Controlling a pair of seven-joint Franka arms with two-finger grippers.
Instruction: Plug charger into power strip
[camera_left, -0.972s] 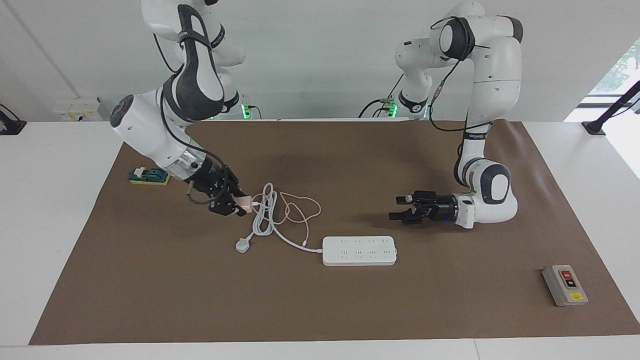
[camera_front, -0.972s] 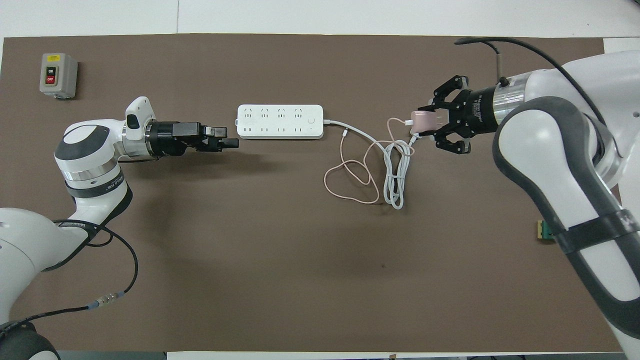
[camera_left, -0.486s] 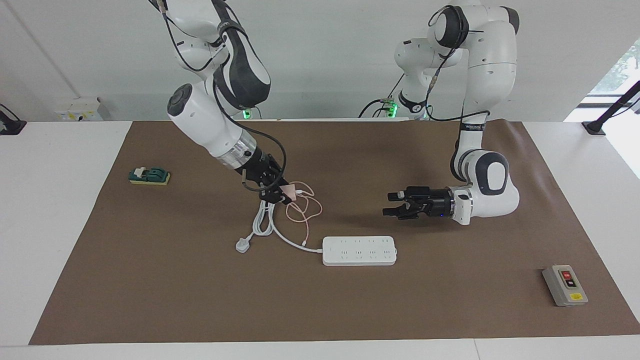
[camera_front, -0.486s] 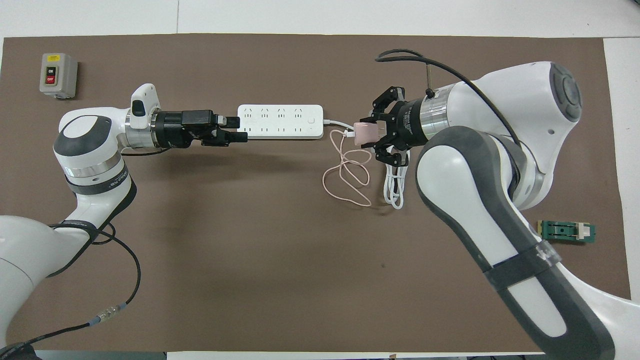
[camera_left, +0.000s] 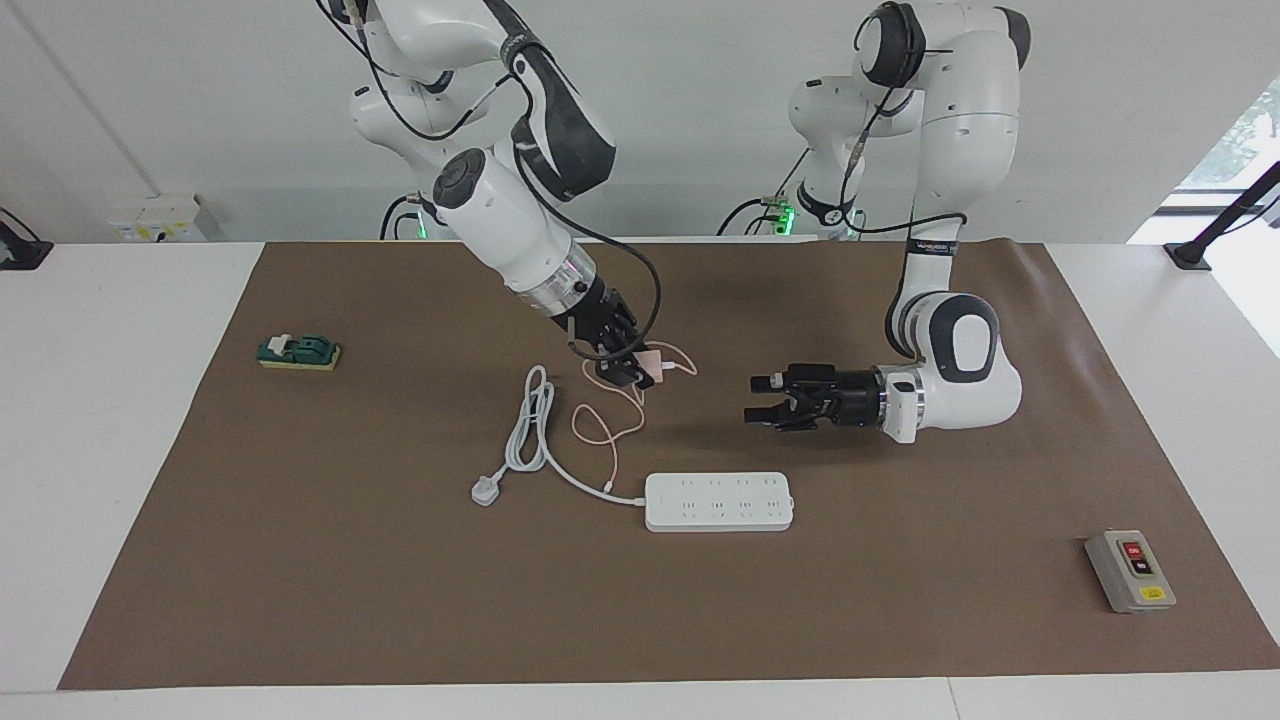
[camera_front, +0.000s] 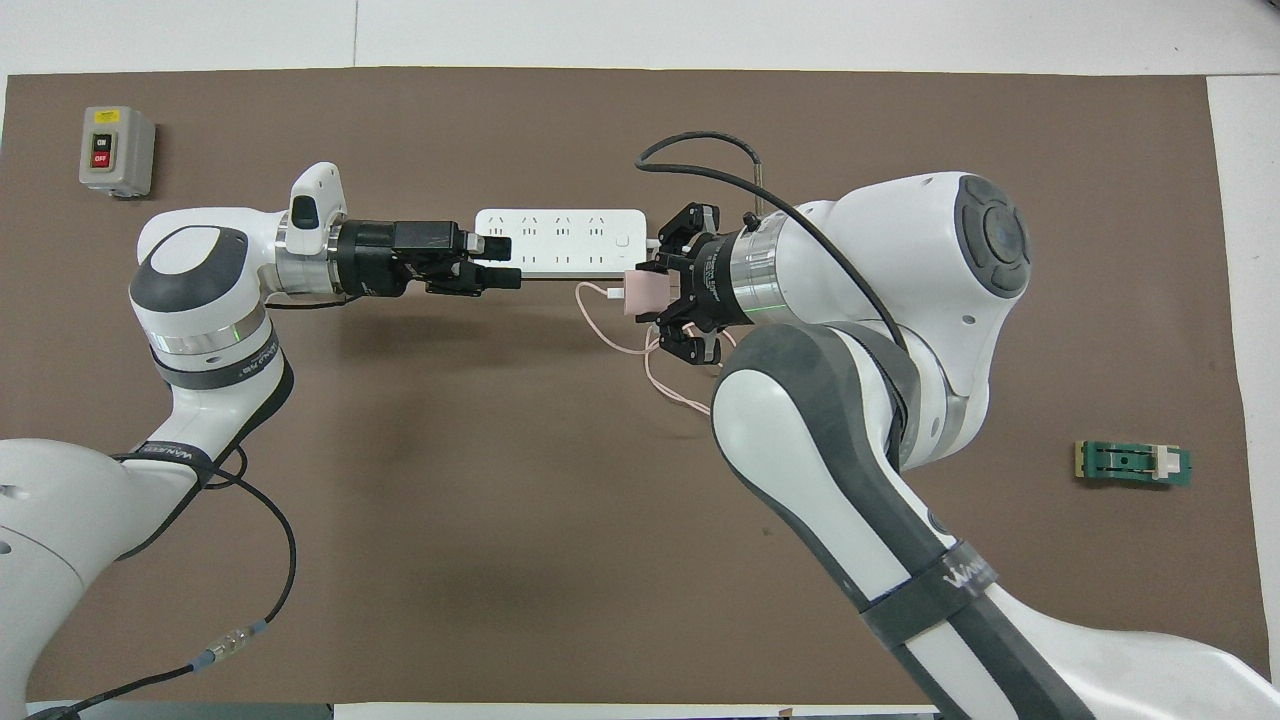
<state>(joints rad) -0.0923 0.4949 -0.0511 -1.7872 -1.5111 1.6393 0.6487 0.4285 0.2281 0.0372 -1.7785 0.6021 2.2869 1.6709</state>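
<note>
The charger (camera_left: 648, 364) sits clamped in my right gripper (camera_left: 632, 368), up in the air over the mat, between the coiled white cord (camera_left: 528, 430) and my left gripper (camera_left: 762, 402). Its thin pink cable (camera_left: 600, 425) trails down to the mat in loose loops. The power strip (camera_left: 719, 501) lies flat on the mat, farther from my bases than the charger, with its sockets facing up and its thick cord running off toward the right arm's end of the table to a grey-white plug (camera_left: 485, 492).

I judge this to be the carrying step: the charger is picked up but not yet over a socket. Next I need to bring it and my left gripper together, so that the left gripper can grip the cable's plug at the charger.

My left gripper hovers high over the mat just beside the strip, fingers spread and holding nothing; it looks ready to grip the cable's plug at the charger. A grey switch box (camera_left: 1130, 571) and a green block (camera_left: 298, 352) stay out of my way.
</note>
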